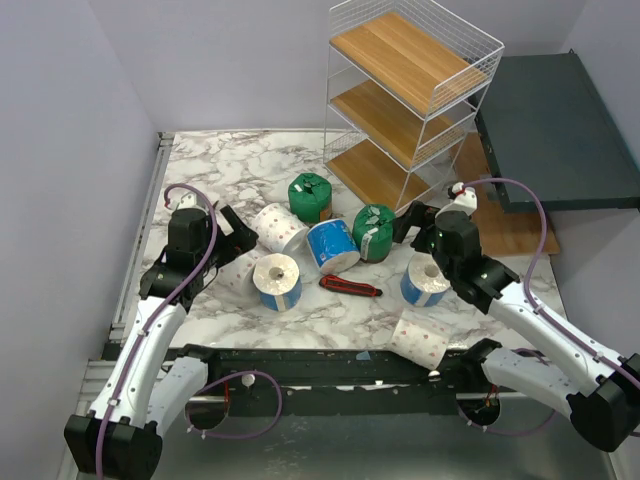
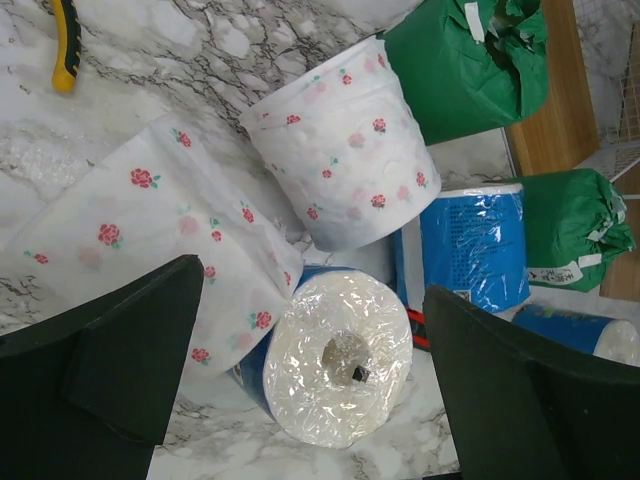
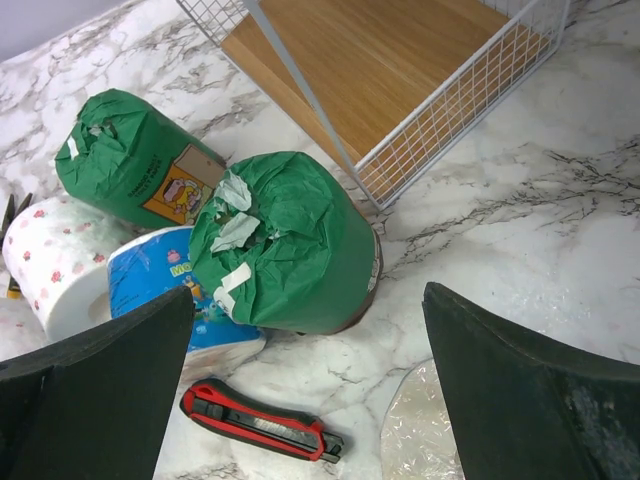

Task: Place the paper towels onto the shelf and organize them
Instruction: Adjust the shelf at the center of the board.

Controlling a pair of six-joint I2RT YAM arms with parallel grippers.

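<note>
Several paper towels lie on the marble table in front of the shelf (image 1: 415,90), whose wooden tiers are bare. Two are green-wrapped (image 1: 310,197) (image 1: 373,231), others are blue (image 1: 332,245) or white with pink dots (image 1: 280,228). My left gripper (image 1: 232,235) is open above a dotted roll (image 2: 150,240), with the plastic-wrapped end of a blue roll (image 2: 338,370) showing between its fingers. My right gripper (image 1: 415,225) is open and empty, hovering just right of a green roll (image 3: 285,245) and beside an upright blue roll (image 1: 427,280).
A red-and-black utility knife (image 1: 350,287) lies between the rolls. Yellow-handled pliers (image 2: 66,45) rest on the marble at the left. A dark slab (image 1: 560,130) sits right of the shelf. Another dotted roll (image 1: 420,340) lies by the near edge.
</note>
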